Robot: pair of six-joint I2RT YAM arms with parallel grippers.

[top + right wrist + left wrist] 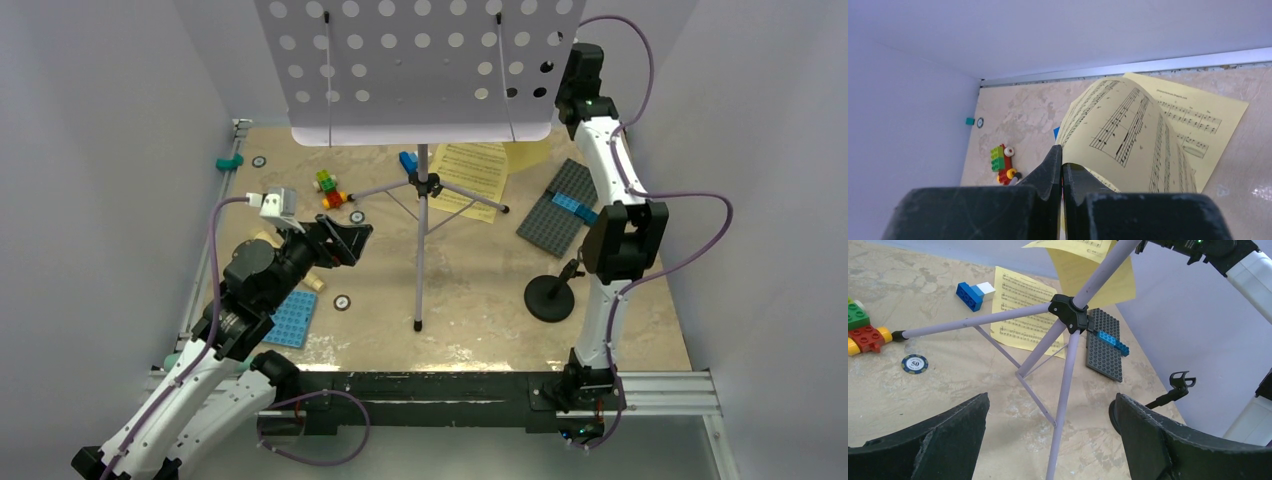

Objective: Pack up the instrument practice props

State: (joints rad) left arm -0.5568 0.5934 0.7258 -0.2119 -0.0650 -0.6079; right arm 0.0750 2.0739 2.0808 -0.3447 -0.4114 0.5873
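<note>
right pincer (1062, 156) clamped on curling yellow sheet-music page (1128, 130), above far counter (1013, 115) | left pincer (1050, 401) spread wide, empty, facing lilac tripod music stand (1068, 315) | risk: thin page may slip or snag stand

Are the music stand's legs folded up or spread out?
Spread out. The music stand stands upright on the table, its three legs splayed wide apart.

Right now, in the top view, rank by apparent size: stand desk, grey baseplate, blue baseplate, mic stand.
1. Stand desk: largest, though it sits nearest the camera.
2. Grey baseplate.
3. Blue baseplate and mic stand look alike. The blue one is partly hidden, so I won't rank them.
</note>
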